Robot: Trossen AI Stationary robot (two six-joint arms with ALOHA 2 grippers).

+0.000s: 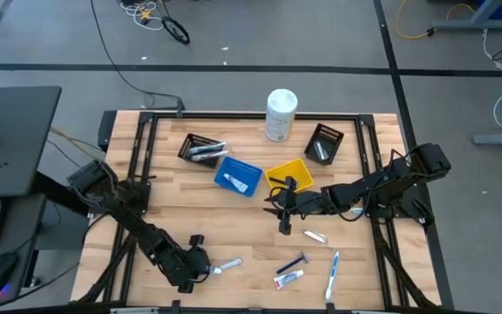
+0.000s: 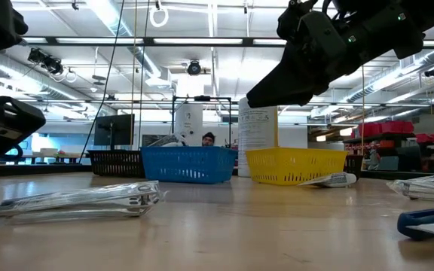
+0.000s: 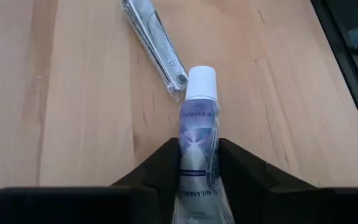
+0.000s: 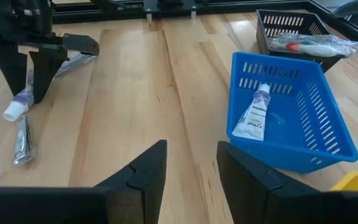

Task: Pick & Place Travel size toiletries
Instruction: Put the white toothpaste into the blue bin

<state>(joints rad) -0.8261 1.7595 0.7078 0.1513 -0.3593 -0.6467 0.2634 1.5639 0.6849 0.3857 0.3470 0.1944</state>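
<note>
Beside held tube [image 3: 196, 134] — wrapped nail clipper, touching.

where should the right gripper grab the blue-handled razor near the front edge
Mid-handle, from straight above. The razor lies flat and diagonal on the table, apart from the tube and toothbrush beside it, so fingers should straddle the slim handle crosswise. The right gripper is open and empty.
</note>
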